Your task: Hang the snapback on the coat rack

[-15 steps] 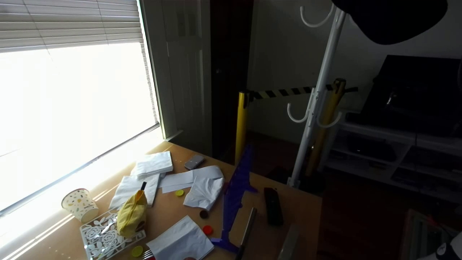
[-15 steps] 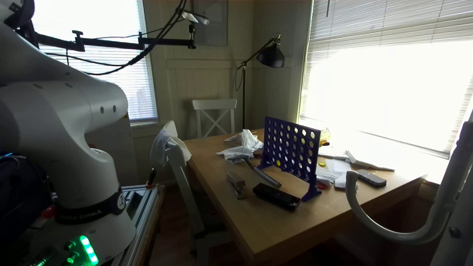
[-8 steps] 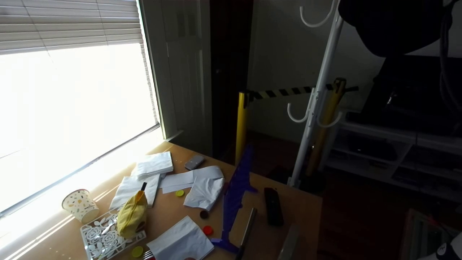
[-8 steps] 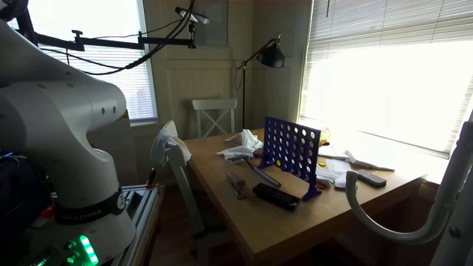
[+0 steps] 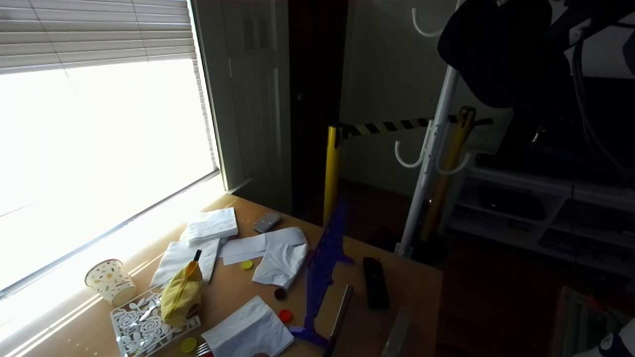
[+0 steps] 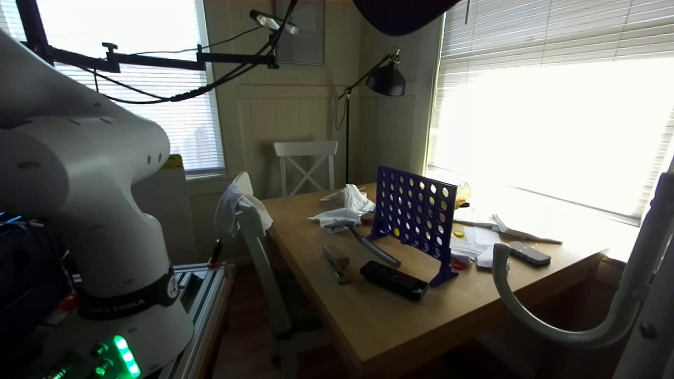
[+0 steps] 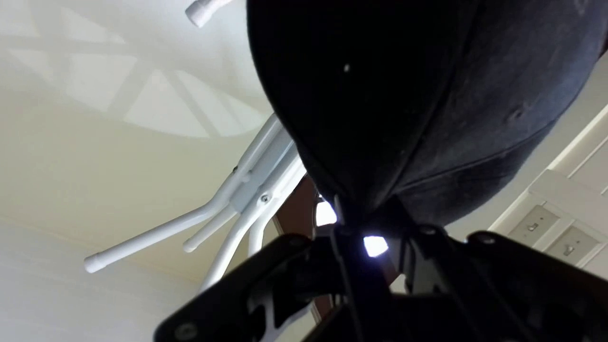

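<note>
A: Grip state?
B: Fingers (image 7: 349, 237) clamped on the snapback (image 7: 427, 109), fabric bunched at the tips; it fans out toward 1 o'clock in the wrist view.
A: Next out?
B: Coat rack (image 7: 261, 173), 10 o'clock from the fingers there. In an exterior view the snapback overlaps the rack's upper pole (image 5: 447, 94). Touching? Can't tell.
A: Rest?
B: Tabletop (image 5: 416, 287), 7 o'clock from the snapback, purple frame (image 5: 322, 267) upright on it, flat black object (image 5: 375, 283) near.
</note>
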### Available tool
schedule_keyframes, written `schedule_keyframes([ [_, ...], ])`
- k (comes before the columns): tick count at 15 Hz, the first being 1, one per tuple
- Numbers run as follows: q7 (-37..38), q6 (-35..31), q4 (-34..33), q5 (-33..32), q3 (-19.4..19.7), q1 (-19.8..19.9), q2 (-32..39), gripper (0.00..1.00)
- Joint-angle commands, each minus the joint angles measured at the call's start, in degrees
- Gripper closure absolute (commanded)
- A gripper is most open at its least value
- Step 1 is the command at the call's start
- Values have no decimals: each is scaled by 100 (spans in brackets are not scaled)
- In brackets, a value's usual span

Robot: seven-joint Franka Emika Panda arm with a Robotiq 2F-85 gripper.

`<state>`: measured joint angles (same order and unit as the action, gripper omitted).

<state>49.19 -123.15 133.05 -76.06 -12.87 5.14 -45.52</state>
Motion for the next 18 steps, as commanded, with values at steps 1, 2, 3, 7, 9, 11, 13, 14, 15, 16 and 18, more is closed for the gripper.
schedule_keyframes([
  [1, 101, 20, 134, -96, 362, -500, 24, 95],
  [2, 75, 37, 177, -50, 409, -583, 8, 95],
  [3, 50, 36, 224, 17, 462, -678, -22, 95],
  [7, -47, 54, 395, 122, 593, -912, -74, 95],
  [9, -62, 95, 486, 145, 638, -953, -91, 95],
  [11, -78, 107, 556, 138, 695, -956, -101, 95],
  [13, -116, 118, 618, 156, 746, -955, -118, 95],
  [14, -146, 137, 632, 174, 767, -951, -118, 60],
  [15, -166, 130, 625, 196, 799, -957, -111, 55],
  [16, -217, 119, 564, 247, 825, -983, -105, 50],
  [18, -316, 204, 372, 366, 822, -985, -90, 37],
])
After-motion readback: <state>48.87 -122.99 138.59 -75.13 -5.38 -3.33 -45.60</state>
